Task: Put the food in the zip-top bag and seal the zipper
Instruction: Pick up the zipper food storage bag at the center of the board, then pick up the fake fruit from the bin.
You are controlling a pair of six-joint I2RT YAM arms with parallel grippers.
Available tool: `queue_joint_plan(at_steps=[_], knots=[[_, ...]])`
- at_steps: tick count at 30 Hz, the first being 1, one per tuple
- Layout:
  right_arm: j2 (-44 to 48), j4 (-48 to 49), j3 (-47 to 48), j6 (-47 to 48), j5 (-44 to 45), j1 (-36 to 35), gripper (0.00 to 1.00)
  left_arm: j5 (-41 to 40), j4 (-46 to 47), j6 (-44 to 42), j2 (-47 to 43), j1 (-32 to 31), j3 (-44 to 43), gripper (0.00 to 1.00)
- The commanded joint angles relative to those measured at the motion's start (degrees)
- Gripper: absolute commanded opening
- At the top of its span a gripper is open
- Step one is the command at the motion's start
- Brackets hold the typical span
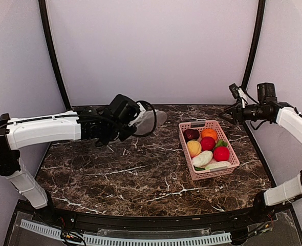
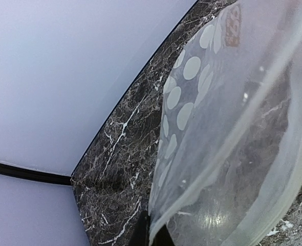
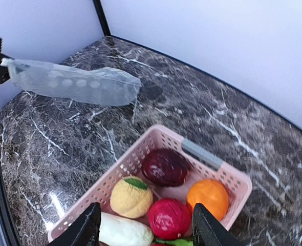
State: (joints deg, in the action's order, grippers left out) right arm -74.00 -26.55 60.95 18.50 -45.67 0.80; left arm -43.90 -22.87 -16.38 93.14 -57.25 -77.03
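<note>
The zip-top bag [image 1: 152, 122] is clear with white dots and hangs lifted above the table's back centre. My left gripper [image 1: 138, 120] is shut on its edge; in the left wrist view the fingertips [image 2: 141, 234] pinch the bag [image 2: 228, 128] at the bottom of the frame. The bag also shows in the right wrist view [image 3: 77, 82]. The food lies in a pink basket [image 1: 232, 151]: a maroon one [image 3: 165, 166], an orange [image 3: 207, 197], a yellow one [image 3: 131, 197], a red one [image 3: 169, 218] and a white radish [image 3: 123, 231]. My right gripper [image 3: 148, 230] is open and empty above the basket.
The dark marble table [image 1: 141, 174] ends at pale walls behind and at both sides. The basket has a grey handle [image 3: 202, 154] on its far rim. The right arm [image 1: 294, 123] reaches in from the right edge.
</note>
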Motion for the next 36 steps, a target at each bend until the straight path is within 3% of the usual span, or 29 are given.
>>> queue_joint_plan(at_steps=[1, 10, 15, 18, 23, 25, 29, 36], knots=[[0.7, -0.7, 5.6, 3.0, 3.1, -6.9, 0.59, 5.7, -6.6, 6.1, -4.6, 2.8, -1.7, 0.01], [-5.1, -1.2, 7.3, 0.9, 3.5, -10.4, 0.58, -2.6, -21.6, 10.0, -17.2, 5.6, -4.9, 0.01], [-6.3, -8.1, 8.6, 7.3, 4.7, -11.0, 0.56, -1.6, -33.0, 15.2, -19.4, 5.6, -9.5, 0.01], [-5.6, -13.8, 8.7, 14.2, 5.2, -11.7, 0.51, 12.0, -29.3, 17.8, -19.1, 5.6, -4.9, 0.01], [-6.4, -19.6, 7.3, 19.2, 7.9, -13.0, 0.44, 41.4, -8.7, 24.4, -14.0, 5.6, 2.4, 0.01], [-7.6, -20.6, 7.2, 18.9, 9.8, -14.1, 0.43, 45.0, -7.1, 24.7, -9.4, 5.6, -0.9, 0.01], [-9.7, -21.0, 7.7, 17.2, 13.5, -16.2, 0.42, 34.2, -11.5, 21.7, -4.1, 5.6, -11.1, 0.01], [-15.3, -19.1, 8.7, 16.0, 14.8, -17.5, 0.46, 18.3, -16.2, 17.5, -13.9, 6.9, -4.1, 0.01]])
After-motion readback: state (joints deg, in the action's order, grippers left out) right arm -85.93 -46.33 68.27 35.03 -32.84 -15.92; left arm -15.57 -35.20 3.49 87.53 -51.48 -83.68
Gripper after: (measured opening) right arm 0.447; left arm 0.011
